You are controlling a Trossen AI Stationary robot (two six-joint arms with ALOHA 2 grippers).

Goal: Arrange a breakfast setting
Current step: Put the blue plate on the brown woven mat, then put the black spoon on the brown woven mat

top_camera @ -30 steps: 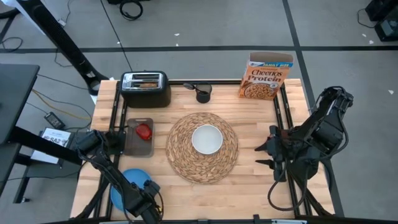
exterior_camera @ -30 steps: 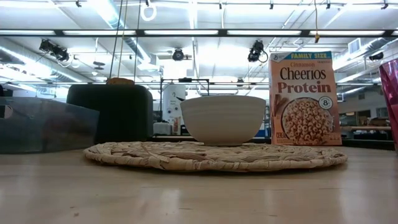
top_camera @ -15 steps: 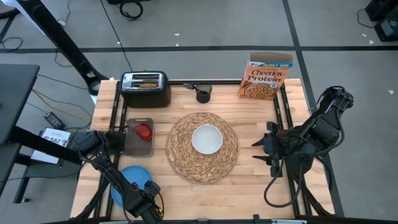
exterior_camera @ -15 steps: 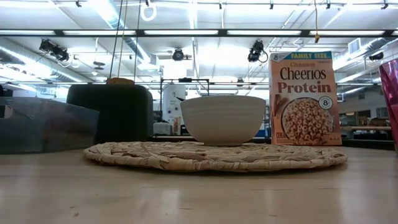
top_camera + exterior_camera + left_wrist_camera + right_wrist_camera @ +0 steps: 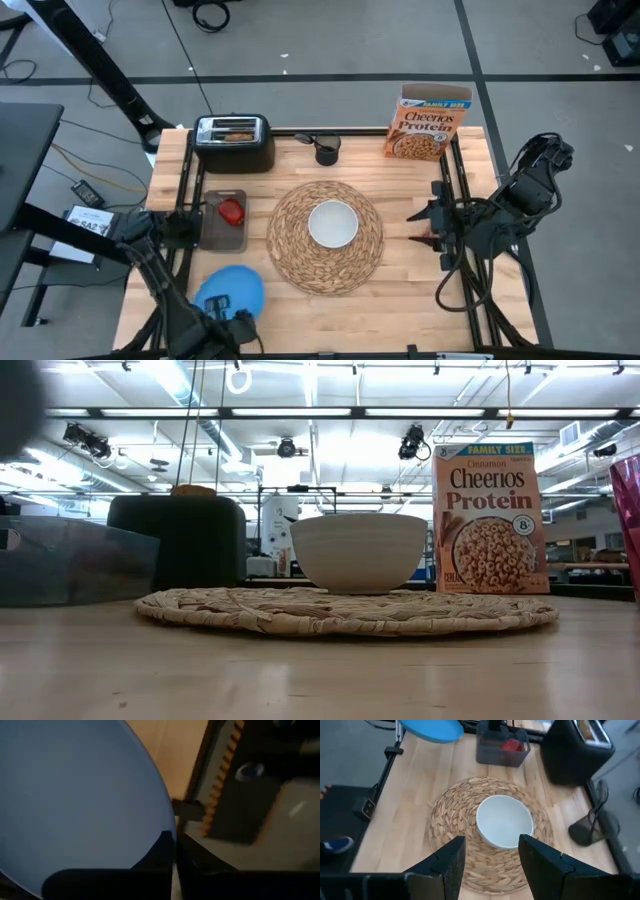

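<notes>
The blue plate hangs above the table's near left corner, with my left gripper shut on it. The white bowl sits in the middle of the round straw placemat. A red apple lies in a dark bin. Toast sticks up from the black toaster. The red cup shows only at the low view's right edge. My right gripper hovers open above the table's right side, its fingers pointing toward the bowl with nothing between them. My left gripper pinches the plate's rim at its near edge between its two fingers. The fingers come from above, pointing down. The plate is lifted clear of the table and reaches from the fingers toward the far side.
A Cheerios box stands at the far right. A small black cup stands between it and the toaster. Black frame rails run along both table sides. Bare wood lies between placemat and right rail.
My left gripper has risen with the blue plate and rolled about its wrist. The plate, which lay on the table's near left corner, is now lifted clear and stands a little farther right. My right gripper has drifted slightly toward the far edge.
</notes>
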